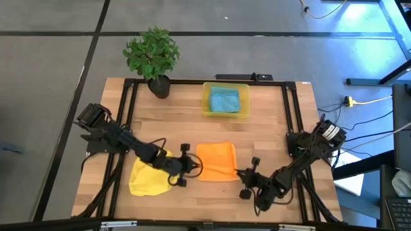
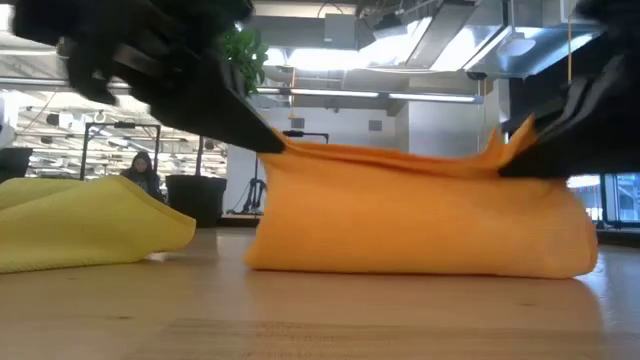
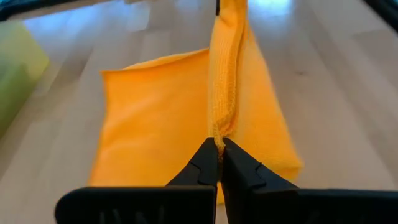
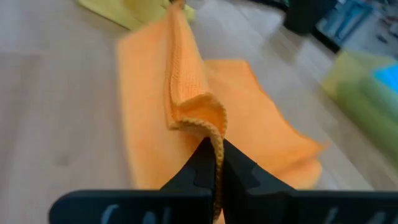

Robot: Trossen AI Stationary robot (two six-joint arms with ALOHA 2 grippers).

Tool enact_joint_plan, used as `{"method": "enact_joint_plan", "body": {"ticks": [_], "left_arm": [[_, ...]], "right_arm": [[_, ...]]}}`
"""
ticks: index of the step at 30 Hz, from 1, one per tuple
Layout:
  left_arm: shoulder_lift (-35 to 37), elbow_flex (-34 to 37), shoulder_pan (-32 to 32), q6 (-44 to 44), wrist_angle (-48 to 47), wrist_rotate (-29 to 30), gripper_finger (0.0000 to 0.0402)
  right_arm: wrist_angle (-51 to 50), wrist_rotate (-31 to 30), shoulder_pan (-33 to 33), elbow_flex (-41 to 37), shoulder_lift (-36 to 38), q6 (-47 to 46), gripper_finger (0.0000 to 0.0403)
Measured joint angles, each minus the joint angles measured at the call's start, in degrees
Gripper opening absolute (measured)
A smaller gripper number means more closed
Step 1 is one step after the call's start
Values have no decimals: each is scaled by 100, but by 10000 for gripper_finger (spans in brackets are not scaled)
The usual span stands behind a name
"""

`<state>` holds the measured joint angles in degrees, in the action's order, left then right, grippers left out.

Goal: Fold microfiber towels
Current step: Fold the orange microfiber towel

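Both arms are on the orange towel [image 1: 216, 162], which sits at the front middle of the wooden table [image 1: 270, 122]. The left gripper [image 3: 219, 149] is pinched shut on one end of the raised fold, and the right gripper [image 4: 214, 151] is clamped on the opposite end, so the top edge is stretched up between them while the rest rests on the table. The yellow towel [image 1: 149, 178] lies crumpled just beside it, under the left arm. A teal-blue towel [image 1: 225, 100] sits in the yellow bin [image 1: 207, 102] at the back, next to a potted plant [image 1: 152, 56].
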<state>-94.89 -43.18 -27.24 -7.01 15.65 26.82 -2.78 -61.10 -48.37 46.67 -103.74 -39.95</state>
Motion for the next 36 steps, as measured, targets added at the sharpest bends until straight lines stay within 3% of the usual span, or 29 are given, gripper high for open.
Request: {"method": "enact_joint_plan", "body": {"ticks": [7,14,21,28,32,36], "left_arm": [[2,0,640,9,-88,-481,0],[2,5,710,-12,-385,-488,0],[2,6,598,11,-420,-392,0],[2,7,575,69,-325,-377,0],[9,4,770,204,-272,-375,0],[9,104,1114,73,-199,-523,0]], "right_arm": [[178,118,528,-548,17,-460,6],[1038,443,964,-680,92,358,6],[1693,945,983,-791,567,1207,6],[4751,1919,1172,-2417,1507,2076,6],[5461,1953,1441,-3153,1775,1952,6],[5559,2288,1773,-3298,1792,1803,6]]}}
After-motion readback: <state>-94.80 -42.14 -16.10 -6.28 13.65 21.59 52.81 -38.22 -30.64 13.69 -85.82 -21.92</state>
